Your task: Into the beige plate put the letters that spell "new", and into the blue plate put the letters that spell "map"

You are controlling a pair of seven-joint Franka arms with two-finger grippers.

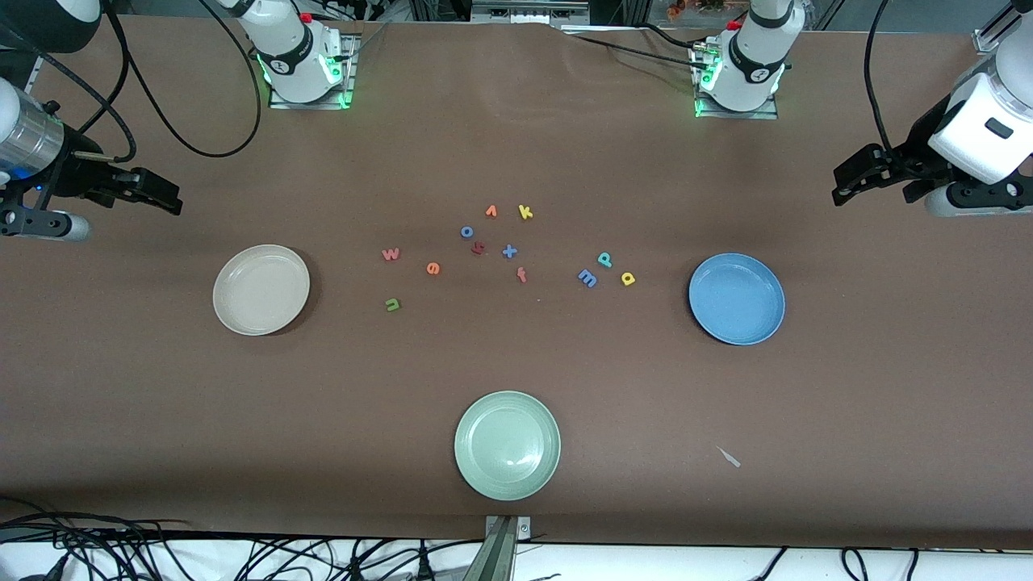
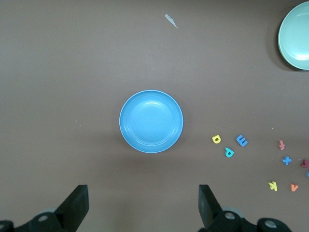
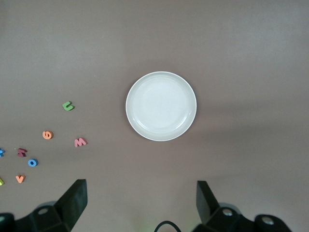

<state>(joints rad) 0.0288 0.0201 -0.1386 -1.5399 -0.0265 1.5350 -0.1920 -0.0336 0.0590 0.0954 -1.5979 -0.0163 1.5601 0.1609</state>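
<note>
The beige plate (image 1: 261, 289) lies toward the right arm's end, the blue plate (image 1: 736, 298) toward the left arm's end; neither holds anything. Green n (image 1: 392, 304), orange e (image 1: 433, 269) and pinkish w (image 1: 391, 254) lie on the table beside the beige plate. Light blue m (image 1: 587, 277), teal p (image 1: 604, 258) and yellow a (image 1: 628, 278) lie beside the blue plate. My left gripper (image 1: 843, 187) (image 2: 143, 203) hangs open above the table near the blue plate (image 2: 151, 121). Over the table's right-arm end, my right gripper (image 1: 165, 194) (image 3: 140, 200) is open by the beige plate (image 3: 161, 106).
A pale green plate (image 1: 507, 445) sits near the front edge. Other letters cluster mid-table: blue o (image 1: 466, 231), orange v (image 1: 491, 211), yellow k (image 1: 525, 212), dark red letter (image 1: 478, 248), blue x (image 1: 509, 251), red letter (image 1: 522, 275). A small pale scrap (image 1: 729, 457) lies nearer the camera than the blue plate.
</note>
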